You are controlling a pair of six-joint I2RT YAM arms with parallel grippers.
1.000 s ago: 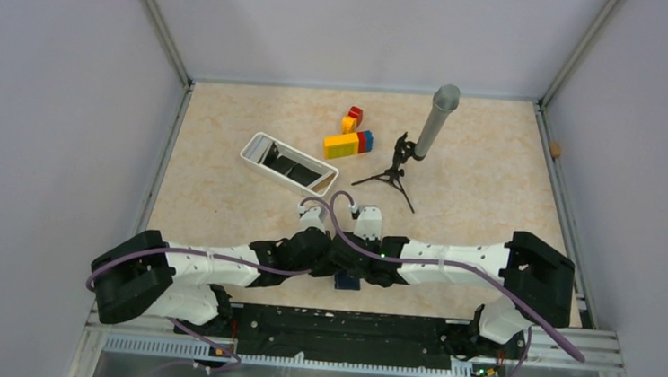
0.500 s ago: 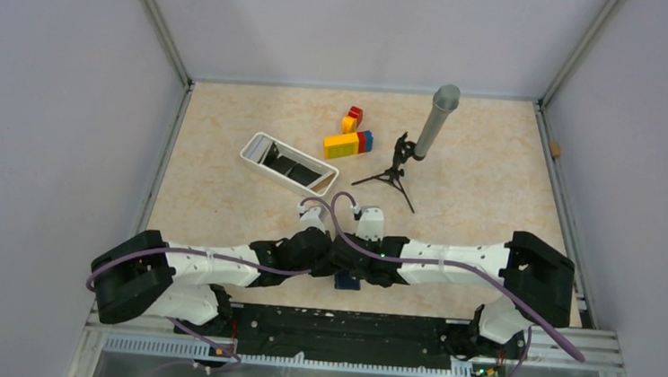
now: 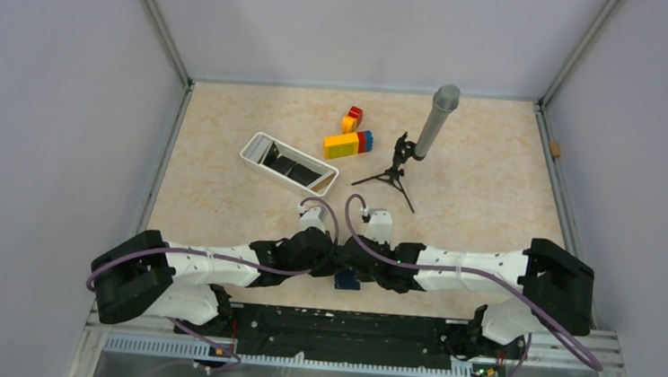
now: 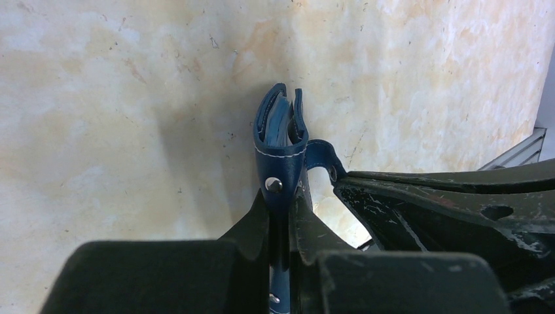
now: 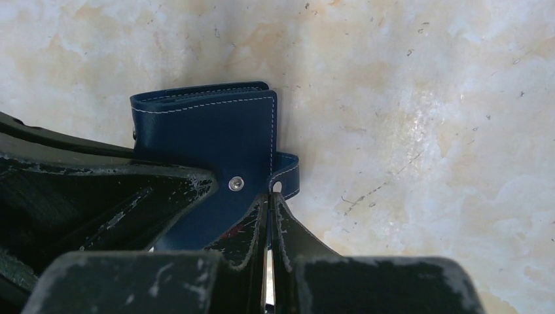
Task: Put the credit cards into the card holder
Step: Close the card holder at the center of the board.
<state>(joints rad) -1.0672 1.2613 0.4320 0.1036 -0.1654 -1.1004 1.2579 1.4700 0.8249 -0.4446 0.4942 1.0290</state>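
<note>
Along the left edge a metal frame strip (image 3: 166, 171) meets the grey wall, and a band of bare bench (image 3: 212, 206) runs between it and the white tray (image 3: 251, 146), which sits at an angle left of centre with the dark credit cards (image 3: 294, 167) lying inside it. The left arm reaches in from the near-left corner, low along the near rail (image 3: 346, 329), and its hand (image 4: 281, 219) is clenched on the card holder (image 4: 280, 147), well short of the tray and close to the near edge, at the middle of the bench. The holder is navy blue with pale stitching and a metal snap stud; the left wrist view shows it edge-on and folded, its two covers bowed slightly apart at the far end with a lighter blue layer between them (its strap curls off to the right). The right hand (image 5: 269, 203) comes in from the right with its fingers pressed together right at the end of that strap; whether the strap is pinched between them I cannot tell. Beyond the two hands stand coloured toy blocks (image 3: 348, 144) and, just right of them, a small black tripod (image 3: 395, 173) carrying a tilted grey tube (image 3: 436, 115). From the tripod to the right frame strip (image 3: 557, 197) the bench surface is bare except for a small tan object right at the strip.
</note>
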